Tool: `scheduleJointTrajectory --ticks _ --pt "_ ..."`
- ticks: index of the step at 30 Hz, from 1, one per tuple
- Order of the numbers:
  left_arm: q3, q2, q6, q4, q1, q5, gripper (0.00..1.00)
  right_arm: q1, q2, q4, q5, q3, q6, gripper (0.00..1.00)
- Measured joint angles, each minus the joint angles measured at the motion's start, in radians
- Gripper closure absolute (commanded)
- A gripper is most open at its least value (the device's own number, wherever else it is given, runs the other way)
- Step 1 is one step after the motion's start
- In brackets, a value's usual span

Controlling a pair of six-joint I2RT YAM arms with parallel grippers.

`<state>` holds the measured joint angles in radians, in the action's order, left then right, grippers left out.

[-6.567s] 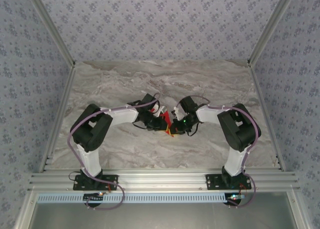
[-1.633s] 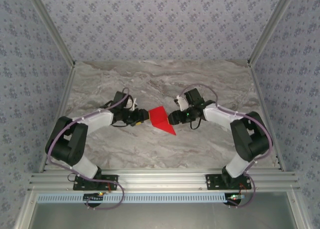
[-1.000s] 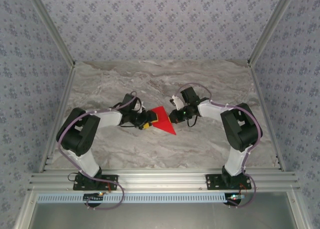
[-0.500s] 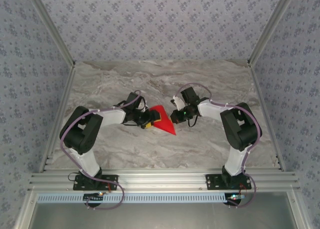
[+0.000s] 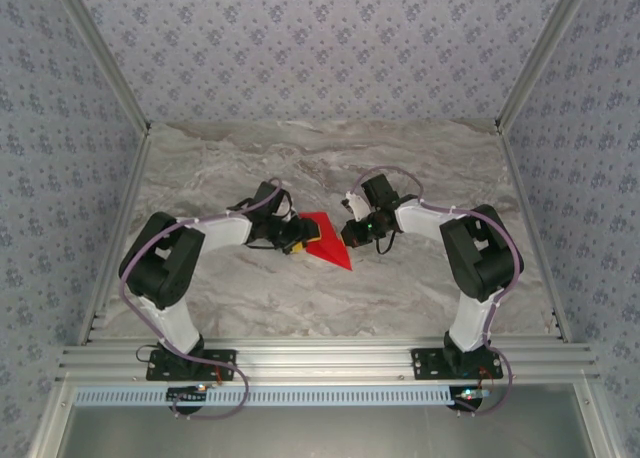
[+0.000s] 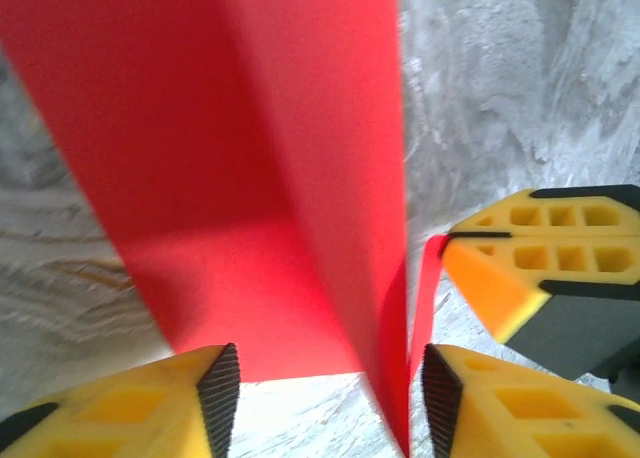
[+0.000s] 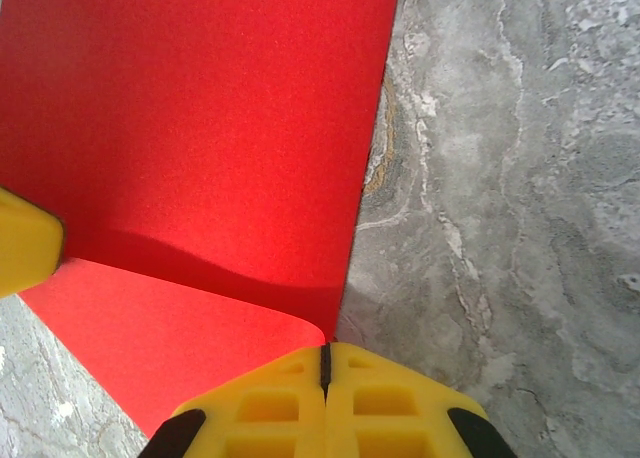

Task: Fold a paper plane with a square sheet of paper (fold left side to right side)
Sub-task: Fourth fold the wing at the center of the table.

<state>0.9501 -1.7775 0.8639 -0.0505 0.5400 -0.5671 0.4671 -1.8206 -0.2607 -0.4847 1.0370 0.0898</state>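
The right gripper (image 7: 325, 366) has its fingers pressed flat together, pinching a raised edge of the red paper (image 7: 200, 128). Facing it, the left gripper (image 6: 330, 388) has its jaws apart around the paper's opposite end. The folded paper lies mid-table (image 5: 420, 278), between both arms.

Soft even light from above, top view bright and sharp, faint soft-edged shadows on marble table (image 5: 400, 168), left wrist view smeared across the close red paper (image 6: 200, 128), right wrist view crisp, dark shadow band under the paper's lifted layer
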Motion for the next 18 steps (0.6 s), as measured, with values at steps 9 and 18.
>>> scheduleJointTrajectory --ticks 9,18 --pt "0.051 -0.012 0.021 0.033 0.012 -0.023 0.67 0.016 0.151 0.007 0.125 -0.069 -0.028 0.42" --pt "0.054 -0.012 0.048 0.032 0.012 -0.023 0.64 0.188 0.394 0.083 0.31 -0.253 -0.05 0.31"
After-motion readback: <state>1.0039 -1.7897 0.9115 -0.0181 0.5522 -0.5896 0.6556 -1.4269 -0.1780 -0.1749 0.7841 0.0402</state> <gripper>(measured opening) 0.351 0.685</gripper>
